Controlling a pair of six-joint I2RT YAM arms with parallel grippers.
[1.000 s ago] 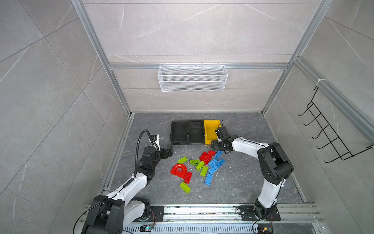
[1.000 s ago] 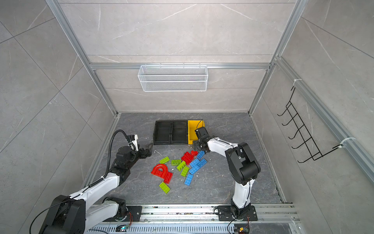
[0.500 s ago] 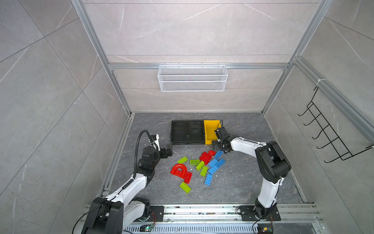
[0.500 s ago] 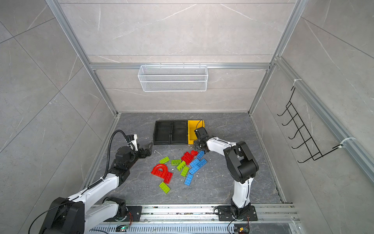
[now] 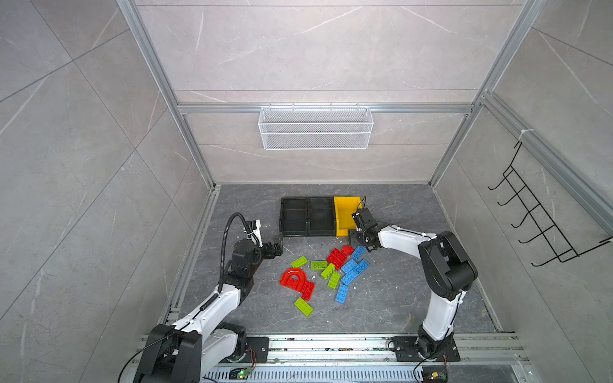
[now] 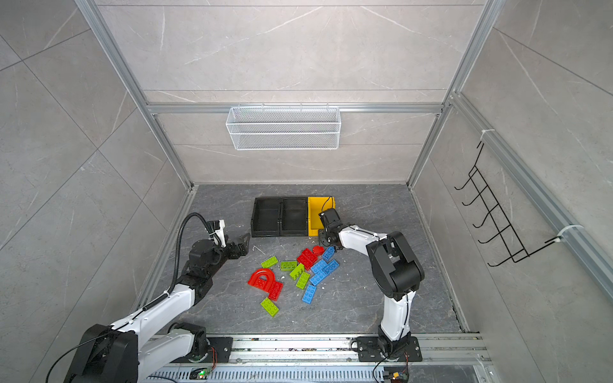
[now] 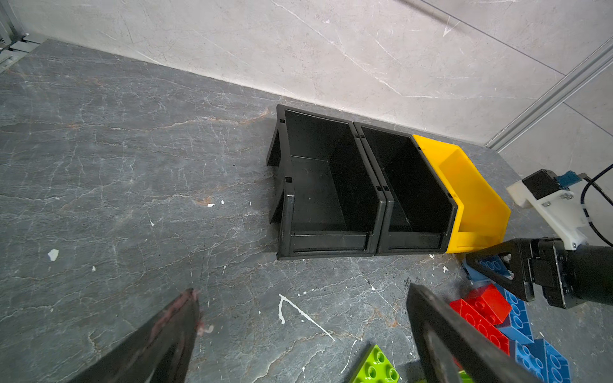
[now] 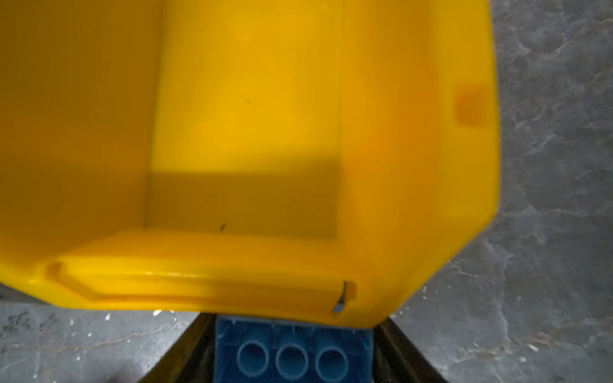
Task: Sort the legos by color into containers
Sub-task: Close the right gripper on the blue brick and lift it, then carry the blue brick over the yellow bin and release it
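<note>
The loose legos lie on the grey floor in both top views: a red arch [image 5: 293, 277], green bricks [image 5: 303, 306] and blue bricks [image 5: 341, 293]. Two black containers [image 5: 295, 215] [image 5: 320, 215] and a yellow container [image 5: 345, 212] stand in a row behind them. My right gripper [image 5: 356, 238] sits at the yellow container's front lip [image 8: 199, 282], shut on a blue lego [image 8: 292, 351] whose hollow underside faces the wrist camera. My left gripper [image 5: 278, 243] hovers open over bare floor left of the pile, holding nothing [image 7: 302, 291].
A white wire basket [image 5: 315, 127] hangs on the back wall, and a black hook rack [image 5: 537, 225] on the right wall. White scuffs and flecks mark the floor [image 7: 298, 311]. Aluminium rails run along the floor edges.
The right gripper's jaws have narrowed onto the blue lego by the yellow container's lip. The left arm has barely moved and stays open.
</note>
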